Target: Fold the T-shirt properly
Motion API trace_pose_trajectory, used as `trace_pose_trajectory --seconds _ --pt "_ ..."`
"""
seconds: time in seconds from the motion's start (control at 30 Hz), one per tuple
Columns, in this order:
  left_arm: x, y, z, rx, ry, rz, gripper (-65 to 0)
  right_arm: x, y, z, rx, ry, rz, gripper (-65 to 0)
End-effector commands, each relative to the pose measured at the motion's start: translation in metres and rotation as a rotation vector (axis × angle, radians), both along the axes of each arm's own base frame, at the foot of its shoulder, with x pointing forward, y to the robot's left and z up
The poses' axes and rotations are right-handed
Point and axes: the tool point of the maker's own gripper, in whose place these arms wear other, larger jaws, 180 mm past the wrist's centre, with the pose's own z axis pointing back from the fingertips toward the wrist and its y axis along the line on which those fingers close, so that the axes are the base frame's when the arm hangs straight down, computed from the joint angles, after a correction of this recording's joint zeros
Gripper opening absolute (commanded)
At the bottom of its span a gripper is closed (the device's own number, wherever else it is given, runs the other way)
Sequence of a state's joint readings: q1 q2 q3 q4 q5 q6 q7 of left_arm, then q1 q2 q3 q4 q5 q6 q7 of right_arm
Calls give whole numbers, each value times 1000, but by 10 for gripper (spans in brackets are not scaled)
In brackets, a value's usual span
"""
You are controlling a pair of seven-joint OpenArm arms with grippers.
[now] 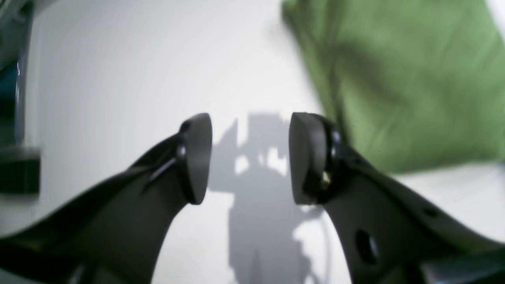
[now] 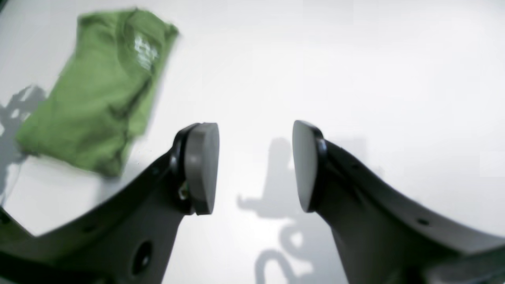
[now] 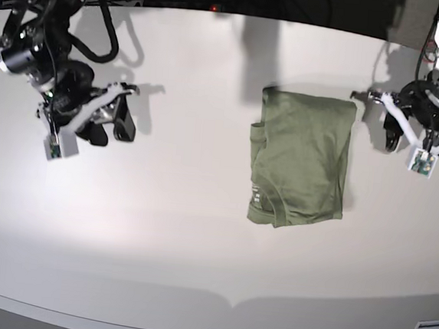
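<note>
We see the T-shirt (image 3: 300,160) folded near the surface's (image 3: 160,228) middle; our left gripper (image 1: 250,157) and right gripper (image 2: 255,167) hover spread, empty, toward opposite side edges.

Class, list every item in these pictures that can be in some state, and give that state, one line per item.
T-shirt: folded into a compact rectangle, flat on the table, wrinkled, held by nothing.
Left gripper: open, empty, beside the T-shirt, not touching it.
Right gripper: open, empty, over bare table, well apart from the T-shirt.
Table: white, bare apart from the T-shirt.
</note>
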State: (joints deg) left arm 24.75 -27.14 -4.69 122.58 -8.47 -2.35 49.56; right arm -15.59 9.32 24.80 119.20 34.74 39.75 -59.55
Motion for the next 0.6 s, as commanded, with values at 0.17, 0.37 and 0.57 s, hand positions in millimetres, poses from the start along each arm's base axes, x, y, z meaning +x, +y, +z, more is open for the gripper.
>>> trace_pose_trajectory --seconds 0.17,0.37,0.57 --pt "-75 26 -28 56 177 41 -345 -97 -12 -4 3 175 -21 -346" --pt "-160 23 -53 66 379 37 -345 -180 -24 -12 -58 392 -49 -346" --pt "-235 14 -61 48 519 59 -345 -241 -19 -22 -21 572 -53 -346"
